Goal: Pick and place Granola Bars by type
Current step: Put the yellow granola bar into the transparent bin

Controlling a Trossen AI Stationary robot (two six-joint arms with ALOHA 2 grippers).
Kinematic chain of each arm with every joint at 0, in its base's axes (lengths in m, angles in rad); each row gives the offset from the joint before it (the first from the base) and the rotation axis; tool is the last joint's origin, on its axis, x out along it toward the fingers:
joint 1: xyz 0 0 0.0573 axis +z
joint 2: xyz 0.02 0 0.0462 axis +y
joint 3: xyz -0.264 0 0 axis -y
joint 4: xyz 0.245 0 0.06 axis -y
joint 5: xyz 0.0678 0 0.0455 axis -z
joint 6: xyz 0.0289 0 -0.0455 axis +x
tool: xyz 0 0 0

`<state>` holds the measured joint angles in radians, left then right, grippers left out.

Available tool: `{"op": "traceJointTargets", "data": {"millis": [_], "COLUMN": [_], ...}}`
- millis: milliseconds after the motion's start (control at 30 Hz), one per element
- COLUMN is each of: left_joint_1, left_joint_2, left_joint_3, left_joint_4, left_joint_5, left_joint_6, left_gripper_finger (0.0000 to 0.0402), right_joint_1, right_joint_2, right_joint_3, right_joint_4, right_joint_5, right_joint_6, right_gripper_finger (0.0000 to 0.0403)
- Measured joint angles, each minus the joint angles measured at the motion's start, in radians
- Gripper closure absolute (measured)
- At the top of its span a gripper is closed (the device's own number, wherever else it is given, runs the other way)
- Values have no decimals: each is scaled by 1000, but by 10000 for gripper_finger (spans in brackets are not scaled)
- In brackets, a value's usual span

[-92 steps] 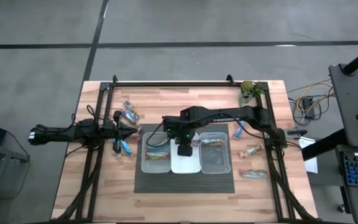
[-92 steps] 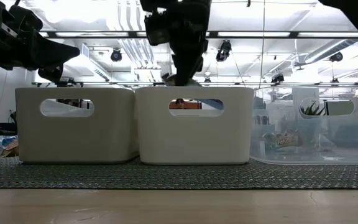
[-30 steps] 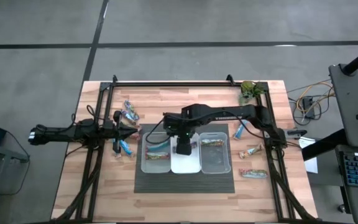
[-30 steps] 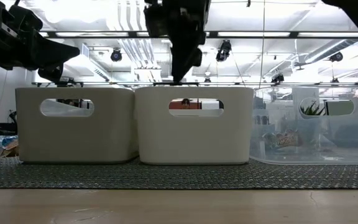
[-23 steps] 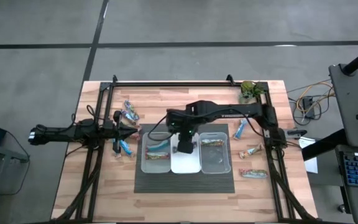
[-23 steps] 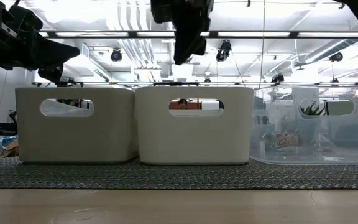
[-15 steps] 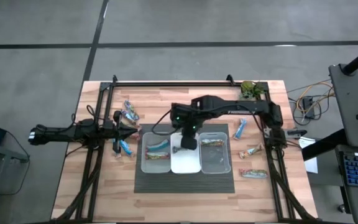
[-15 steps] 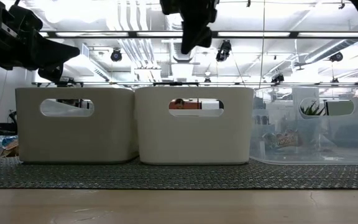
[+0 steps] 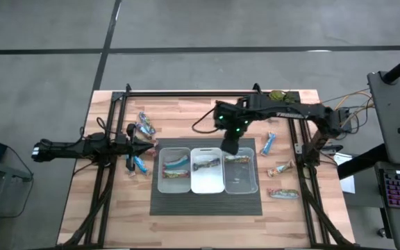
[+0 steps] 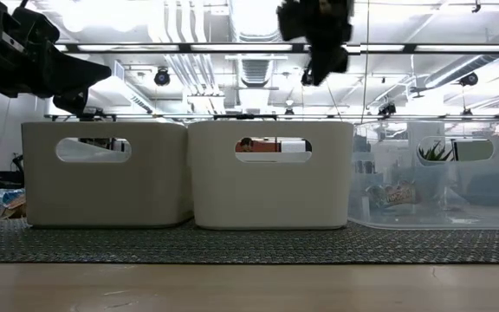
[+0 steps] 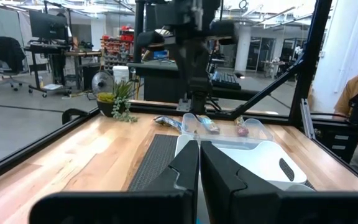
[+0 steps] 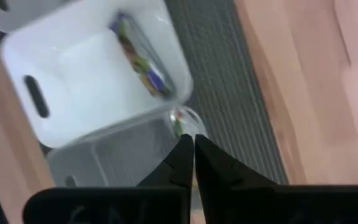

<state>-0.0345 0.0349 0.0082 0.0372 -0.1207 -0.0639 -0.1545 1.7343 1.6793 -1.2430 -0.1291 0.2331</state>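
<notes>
Overhead, three oblong plastic bins [image 9: 242,186] hold foil-wrapped Granola Bars [image 9: 206,164].

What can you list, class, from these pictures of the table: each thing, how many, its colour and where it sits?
Rectangular plastic bins: three, pale and clear, side by side on the mat.
Dark ribbed mat: one, table centre.
Foil-wrapped granola bars in bins: at least four, mixed colours, spread over all three.
Loose granola bars: several; blue and silvery on the left, blue and tan on the right.
Green leafy plant: one, far right corner.
Left gripper: shut, left of the bins.
Right gripper: shut, empty, behind the bins.
</notes>
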Motion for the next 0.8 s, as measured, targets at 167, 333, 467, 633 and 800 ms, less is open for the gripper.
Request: {"op": "traceJointTargets", "data": {"millis": [167,333,467,633,800], "left_joint_1": [0,0,0,0,0], "left_joint_2": [0,0,0,0,0], "left_joint_3": [0,0,0,0,0], "left_joint_4": [0,0,0,0,0], "left_joint_5": [0,0,0,0,0], "left_joint_6": [0,0,0,0,0], "left_gripper_finger": [402,402,402,402,402], "right_joint_1": [-70,-162,-231,-296,-335], "right_joint_2": [-71,-112,-133,-144,-163], "right_joint_3": [-139,-271,-350,-420,-457], "right_joint_4": [1,1,3,5,14], "right_joint_5": [26,31,33,45,53], "right_joint_6": [74,175,254,363,429], "right_gripper_finger": [394,394,394,394,394]}}
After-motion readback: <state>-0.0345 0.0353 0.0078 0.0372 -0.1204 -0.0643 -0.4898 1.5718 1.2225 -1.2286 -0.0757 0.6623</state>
